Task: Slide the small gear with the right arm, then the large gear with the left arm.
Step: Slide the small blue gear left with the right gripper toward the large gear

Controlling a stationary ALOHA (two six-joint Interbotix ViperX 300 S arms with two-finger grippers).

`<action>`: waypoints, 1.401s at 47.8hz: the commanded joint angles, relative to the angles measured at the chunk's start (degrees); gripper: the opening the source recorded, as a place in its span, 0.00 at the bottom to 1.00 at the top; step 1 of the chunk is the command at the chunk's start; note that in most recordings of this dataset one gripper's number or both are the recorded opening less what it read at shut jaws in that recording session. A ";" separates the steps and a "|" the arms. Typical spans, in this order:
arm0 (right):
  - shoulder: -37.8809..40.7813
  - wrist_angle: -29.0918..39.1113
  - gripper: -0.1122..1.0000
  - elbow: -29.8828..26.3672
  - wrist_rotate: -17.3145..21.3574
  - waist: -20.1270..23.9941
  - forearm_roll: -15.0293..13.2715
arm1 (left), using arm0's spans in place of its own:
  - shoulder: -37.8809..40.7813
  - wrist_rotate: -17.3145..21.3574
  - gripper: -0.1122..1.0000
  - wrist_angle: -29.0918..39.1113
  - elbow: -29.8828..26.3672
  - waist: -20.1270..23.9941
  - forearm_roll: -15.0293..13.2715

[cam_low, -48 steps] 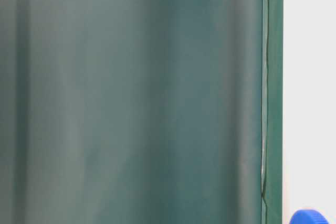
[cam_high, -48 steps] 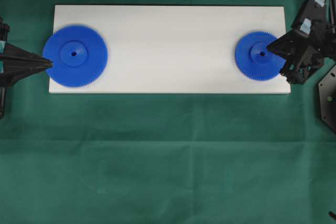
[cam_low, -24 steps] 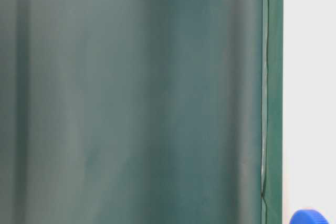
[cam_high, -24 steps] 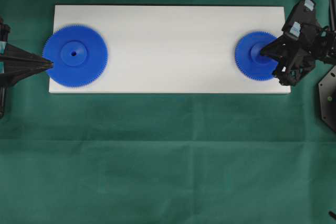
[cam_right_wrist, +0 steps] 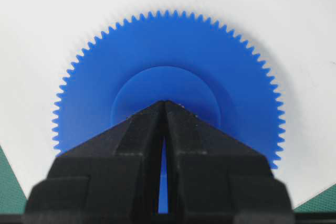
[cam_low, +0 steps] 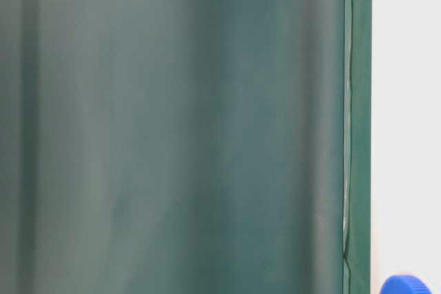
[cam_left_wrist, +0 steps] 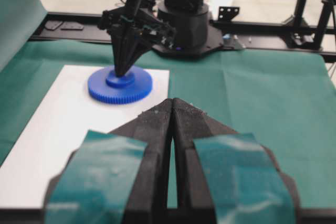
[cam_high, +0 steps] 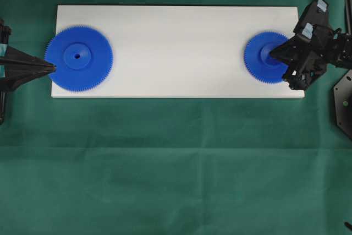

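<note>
- Overhead: my right gripper (cam_high: pixel 273 54), fingers together, rests its tip on the hub of the small gear (cam_high: pixel 263 59) at the right end of the white board (cam_high: pixel 176 48), so a push can carry it along. My left gripper (cam_high: pixel 50 68), also closed, waits raised over the edge of the large gear (cam_high: pixel 78 58) at the left end.
- Table-level: two blue gear edges sit on the board against the green cloth (cam_low: pixel 172 129).
- Left wrist: pressed-together teal-marked fingers (cam_left_wrist: pixel 157 124) aim toward the small gear.
- Right wrist: the closed tip sits on the raised hub (cam_right_wrist: pixel 165 90).
</note>
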 commanded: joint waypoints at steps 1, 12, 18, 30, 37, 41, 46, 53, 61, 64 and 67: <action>0.62 0.26 0.56 -0.44 0.09 0.44 0.00 | 0.53 -0.09 0.10 -0.53 -0.70 0.09 -0.18; 1.58 -0.70 0.56 -1.58 0.18 2.99 0.00 | 0.53 -0.09 0.10 -0.53 -0.97 0.09 -0.18; 4.83 -3.34 0.56 -3.78 0.18 5.71 0.00 | 0.53 0.00 0.10 -0.62 -0.97 0.18 -0.18; 18.81 -6.50 0.56 -14.59 -0.53 8.79 -0.35 | 0.53 -0.18 0.10 -0.53 -0.70 0.26 -0.18; 28.48 -6.15 0.56 -24.87 -0.62 9.40 -2.55 | 0.44 -0.53 0.10 -0.62 -0.53 0.26 -0.18; 32.61 -5.54 0.56 -30.41 -0.62 10.20 -4.31 | 0.09 -0.62 0.10 -0.62 -0.44 0.26 -0.18; 36.39 -4.31 0.56 -36.47 -0.62 11.25 -6.24 | -0.44 -0.53 0.10 -0.53 -0.26 0.26 -0.18; 40.17 -2.81 0.56 -43.77 -0.53 12.48 -8.00 | -1.32 -0.53 0.10 -0.26 0.18 0.26 -0.18; 43.24 -2.81 0.56 -49.39 -0.53 13.71 -9.40 | -2.72 -0.62 0.10 -0.26 1.05 0.26 -0.26; 44.21 -2.99 0.56 -50.98 -0.44 13.89 -9.67 | -3.52 -0.62 0.10 -0.18 1.49 0.26 -0.18; 45.09 -2.99 0.56 -52.29 -0.44 14.15 -9.76 | -4.13 -0.53 0.10 -0.09 1.76 0.26 -0.18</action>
